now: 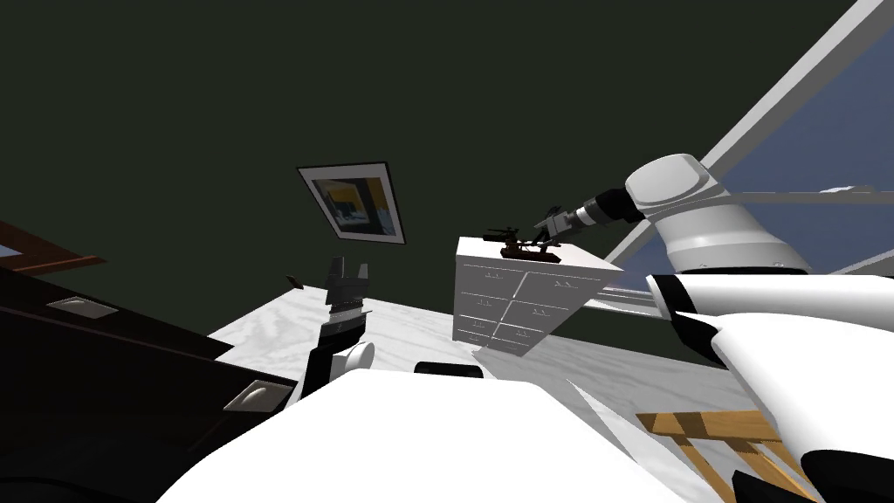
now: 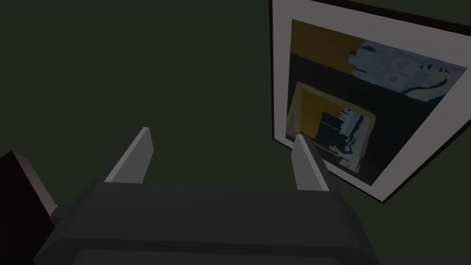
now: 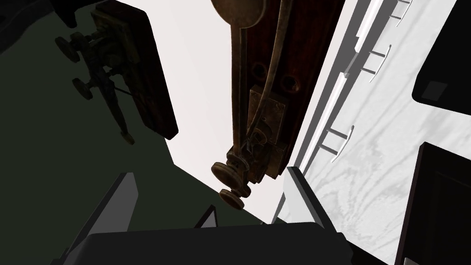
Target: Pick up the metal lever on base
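Lever (image 3: 257, 133) between wide-apart right fingers (image 3: 301, 202), perhaps without contact.

Dark green wall (image 1: 436, 87) all round, with one framed picture (image 1: 354, 203) hung on it. Big window (image 1: 812, 148) with pale frame bars on the right, blue beyond. Floor (image 1: 410, 332) is white with grey marbling. White chest of drawers (image 1: 524, 301), two columns of drawers, stands at the floor's far edge near the window. Dark cabinet (image 1: 113, 349) with pale recessed handles runs along the floor's left edge, and a light wooden slatted frame (image 1: 711, 437) sits at its lower right corner.
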